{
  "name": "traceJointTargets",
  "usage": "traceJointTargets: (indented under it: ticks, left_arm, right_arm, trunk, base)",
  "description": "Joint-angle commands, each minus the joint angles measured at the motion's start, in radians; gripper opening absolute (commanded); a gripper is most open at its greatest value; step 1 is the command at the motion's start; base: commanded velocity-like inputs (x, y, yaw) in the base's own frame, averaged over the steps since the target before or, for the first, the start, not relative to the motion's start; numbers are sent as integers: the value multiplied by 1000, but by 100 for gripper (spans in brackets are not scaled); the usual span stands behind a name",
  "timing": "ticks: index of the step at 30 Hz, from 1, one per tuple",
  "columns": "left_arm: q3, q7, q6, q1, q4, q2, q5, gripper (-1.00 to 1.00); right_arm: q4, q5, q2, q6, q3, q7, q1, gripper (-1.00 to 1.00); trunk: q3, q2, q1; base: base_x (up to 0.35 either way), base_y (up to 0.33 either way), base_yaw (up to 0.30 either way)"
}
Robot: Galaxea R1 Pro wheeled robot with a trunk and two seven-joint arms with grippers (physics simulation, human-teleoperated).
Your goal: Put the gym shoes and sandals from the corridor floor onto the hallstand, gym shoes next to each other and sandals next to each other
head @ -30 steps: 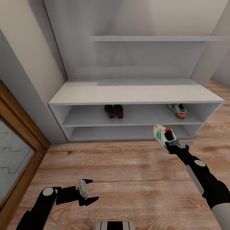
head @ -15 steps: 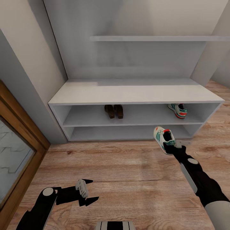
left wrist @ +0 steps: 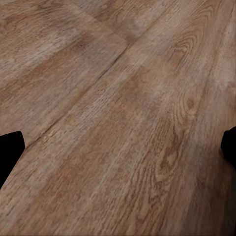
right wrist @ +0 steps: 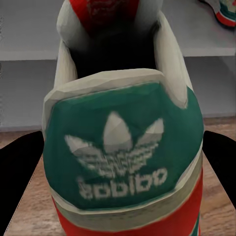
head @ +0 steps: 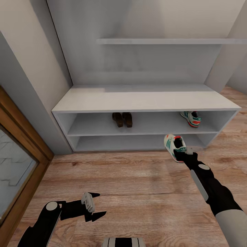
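My right gripper (head: 181,151) is shut on a white gym shoe (head: 173,145) with green stripes, holding it by the heel above the corridor floor (head: 137,178), just in front of the hallstand's (head: 144,103) lower right shelf. The right wrist view shows that gym shoe's green heel tab (right wrist: 123,152) close up. The other gym shoe (head: 191,118) lies at the right end of the upper shelf. Both brown sandals (head: 122,119) stand side by side on that same shelf, left of centre. My left gripper (head: 97,207) hangs open low over the floor planks (left wrist: 118,118).
A thin floating wall shelf (head: 164,41) hangs above the hallstand. A wooden door frame with a glass pane (head: 17,161) runs along the left. Grey walls close in on both sides of the rack.
My right arm has carried the gym shoe slightly forward and left toward the rack. The left arm has stayed still.
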Motion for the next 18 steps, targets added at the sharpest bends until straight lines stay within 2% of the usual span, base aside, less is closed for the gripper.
traceJointTargets:
  ticks: [1,18]
  left_arm:
    - [0,0,0,0,0,0,0,100]
    - [-1,0,0,0,0,-1,-1,100]
  right_arm:
    - [-8,0,0,3,0,0,-1,-100]
    - [-89,-1,-6,27,-7,-5,-15,-100]
  trunk:
    - [0,0,0]
    - [0,0,0]
  base:
    - [0,0,0]
    - [0,0,0]
